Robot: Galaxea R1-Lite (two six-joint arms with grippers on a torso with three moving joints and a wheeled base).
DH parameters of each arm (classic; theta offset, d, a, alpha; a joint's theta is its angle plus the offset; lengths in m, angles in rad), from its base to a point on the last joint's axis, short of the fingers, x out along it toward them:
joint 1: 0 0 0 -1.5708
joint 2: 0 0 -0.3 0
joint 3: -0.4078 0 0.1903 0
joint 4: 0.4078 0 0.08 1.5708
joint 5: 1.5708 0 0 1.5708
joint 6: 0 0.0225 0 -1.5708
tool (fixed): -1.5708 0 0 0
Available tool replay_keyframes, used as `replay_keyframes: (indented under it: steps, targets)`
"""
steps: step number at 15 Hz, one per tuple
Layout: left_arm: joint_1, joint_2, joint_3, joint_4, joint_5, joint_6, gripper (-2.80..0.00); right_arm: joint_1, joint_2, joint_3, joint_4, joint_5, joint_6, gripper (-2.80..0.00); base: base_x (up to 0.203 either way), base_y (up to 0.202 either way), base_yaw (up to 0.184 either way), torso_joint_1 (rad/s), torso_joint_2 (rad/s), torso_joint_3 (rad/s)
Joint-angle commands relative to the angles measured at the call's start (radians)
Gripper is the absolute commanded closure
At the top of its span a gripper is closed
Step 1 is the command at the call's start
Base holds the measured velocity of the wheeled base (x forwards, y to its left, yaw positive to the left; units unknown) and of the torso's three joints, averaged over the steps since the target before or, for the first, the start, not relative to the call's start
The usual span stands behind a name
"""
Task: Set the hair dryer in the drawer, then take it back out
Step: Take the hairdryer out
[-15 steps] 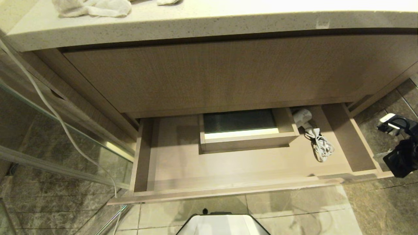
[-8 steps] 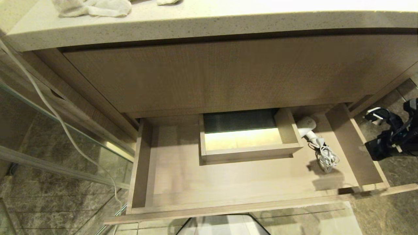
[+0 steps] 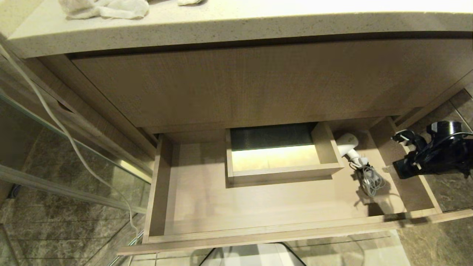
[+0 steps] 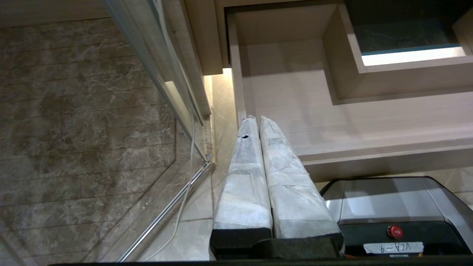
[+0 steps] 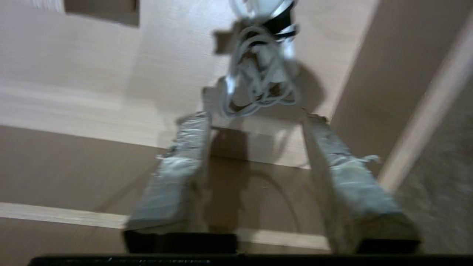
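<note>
The drawer (image 3: 207,195) stands pulled out under the vanity. The white hair dryer (image 3: 347,142) lies on its floor at the right, beside the boxed cut-out, with its pale bundled cord (image 3: 371,181) trailing toward the front. My right gripper (image 3: 401,154) hovers over the drawer's right side wall, open and empty. In the right wrist view this gripper (image 5: 253,118) points at the cord (image 5: 258,74), which lies just beyond its fingertips. My left gripper (image 4: 255,120) is shut and parked low by the drawer's front left corner (image 4: 240,111).
A tall wood-grain panel (image 3: 258,81) and stone countertop with a white towel (image 3: 103,8) overhang the drawer's back. The boxed cut-out (image 3: 281,170) rises mid-drawer. A glass door (image 3: 74,159) and white cable (image 3: 55,122) are at left. My base (image 3: 251,258) is below the drawer front.
The drawer has slid further out toward me. My right gripper has swung from the drawer's front right corner to above its right wall, turned toward the hair dryer, and opened.
</note>
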Motion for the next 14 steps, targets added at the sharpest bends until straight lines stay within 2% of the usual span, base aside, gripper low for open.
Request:
replay_keyframes:
  steps: [1, 7, 10, 14]
  targets:
    - [0.000, 0.000, 0.000, 0.000, 0.000, 0.000, 0.00, -0.006, 0.079, -0.027, 0.000, 0.015, 0.000, -2.80, 0.000, 0.000, 0.000, 0.000, 0.00, 0.000]
    - [0.000, 0.000, 0.001, 0.000, 0.000, 0.000, 0.00, 0.009, 0.250, -0.182, 0.009, 0.042, -0.047, -2.80, 0.000, 0.000, 0.000, 0.000, 0.00, 0.000]
    - [0.000, 0.000, 0.002, 0.000, 0.000, 0.000, 0.00, 0.017, 0.312, -0.258, 0.010, 0.053, -0.131, -2.80, 0.000, 0.000, 0.000, 0.000, 0.00, 0.000]
    - [0.000, 0.000, 0.002, 0.000, 0.000, 0.000, 0.00, 0.019, 0.406, -0.366, -0.004, 0.098, -0.170, -2.80, 0.000, 0.000, 0.000, 0.000, 0.00, 0.000]
